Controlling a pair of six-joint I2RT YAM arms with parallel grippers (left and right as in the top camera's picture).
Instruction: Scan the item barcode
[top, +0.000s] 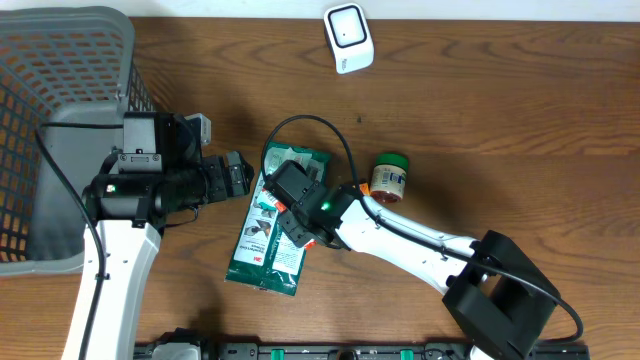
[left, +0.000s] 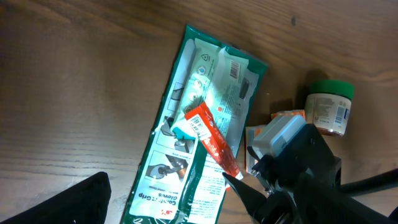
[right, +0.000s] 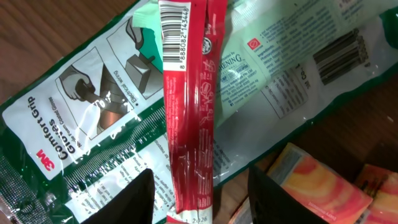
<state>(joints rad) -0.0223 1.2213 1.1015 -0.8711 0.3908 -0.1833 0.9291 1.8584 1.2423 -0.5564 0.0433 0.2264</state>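
The right hand (right: 202, 190) is hanging released astride the red sachet (right: 189, 112), lying barcode-up on the gloves pack (right: 74, 124). The left hand (top: 232, 175) is gaping empty. The scanner (top: 348, 38), at twelve o'clock, is probably waiting.

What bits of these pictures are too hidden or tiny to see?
Overhead: the right arm covers most of the red stick, so its barcode is hidden.
Right wrist: the orange packet is cut off by the bottom edge.
Left wrist: the jar label is too small to read.
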